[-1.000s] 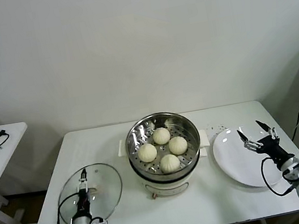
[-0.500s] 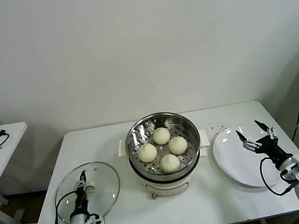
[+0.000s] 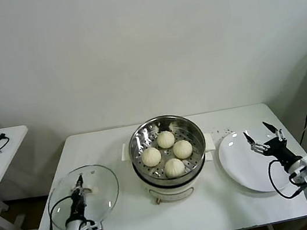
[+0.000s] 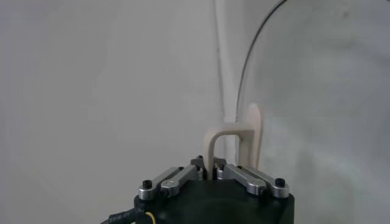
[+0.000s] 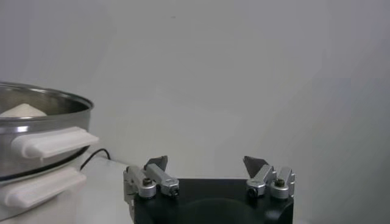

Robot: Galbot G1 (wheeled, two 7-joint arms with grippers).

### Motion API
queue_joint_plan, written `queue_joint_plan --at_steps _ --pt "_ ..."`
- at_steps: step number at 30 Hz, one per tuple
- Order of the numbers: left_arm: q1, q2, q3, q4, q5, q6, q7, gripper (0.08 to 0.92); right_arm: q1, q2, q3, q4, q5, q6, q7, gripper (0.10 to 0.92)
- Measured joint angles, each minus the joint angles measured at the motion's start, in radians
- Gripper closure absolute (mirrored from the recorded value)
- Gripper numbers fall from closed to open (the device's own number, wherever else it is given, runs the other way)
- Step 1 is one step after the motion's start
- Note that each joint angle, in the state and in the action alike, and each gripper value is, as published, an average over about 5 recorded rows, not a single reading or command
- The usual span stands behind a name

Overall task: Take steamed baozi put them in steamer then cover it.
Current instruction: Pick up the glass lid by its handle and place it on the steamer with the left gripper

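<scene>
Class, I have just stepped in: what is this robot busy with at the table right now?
All four round cream-white steamed buns sit in the shiny steel steamer basket on its cream pot base, which has no lid on. The left gripper is shut on the cream handle of the round clear glass lid, which is at the table's left front edge. The right gripper is open and holds nothing, over the flat white plate to the right.

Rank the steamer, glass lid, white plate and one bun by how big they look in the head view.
1. steamer
2. glass lid and white plate, too alike to rank
3. bun, clearly smallest
</scene>
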Motion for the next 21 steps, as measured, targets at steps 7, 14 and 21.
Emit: queue_joint_plan --at_steps 7,14,21 --pt "0.077 0.039 -0.010 -0.157 -0.044 0.074 0.010 0.845 0.010 -0.006 -0.001 -0.012 -0.003 0.004 -0.002 0.203" --pt "0.145 0.101 0.006 -0.349 -0.079 0.211 0.027 0.845 0.027 -0.015 -0.010 -0.029 -0.016 0.008 -0.005 0.203" --pt "0.141 0.194 0.094 -0.484 -0.130 0.360 0.039 0.845 0.051 -0.017 -0.029 -0.053 -0.035 0.010 0.000 0.203"
